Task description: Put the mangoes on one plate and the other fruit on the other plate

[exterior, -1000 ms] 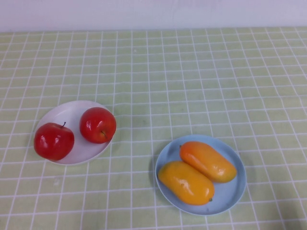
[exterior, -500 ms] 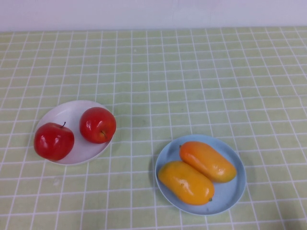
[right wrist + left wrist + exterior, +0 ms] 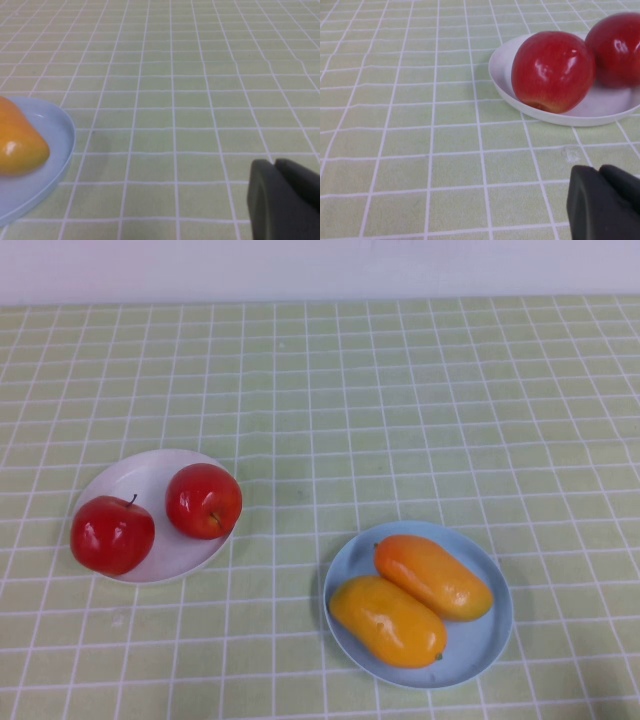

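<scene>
Two orange-yellow mangoes [image 3: 432,575] [image 3: 388,620] lie side by side on the light blue plate [image 3: 488,645] at the front right. Two red apples [image 3: 204,500] [image 3: 112,534] sit on the white plate [image 3: 150,475] at the left. Neither arm shows in the high view. In the left wrist view my left gripper [image 3: 601,172] hangs shut over the cloth, short of the white plate [image 3: 580,119] and its apples [image 3: 552,70] [image 3: 617,47]. In the right wrist view my right gripper [image 3: 275,166] is shut over bare cloth, off to the side of the blue plate [image 3: 55,160] and a mango end [image 3: 17,145].
A green cloth with a white grid [image 3: 400,410] covers the table, and a white wall runs along its far edge.
</scene>
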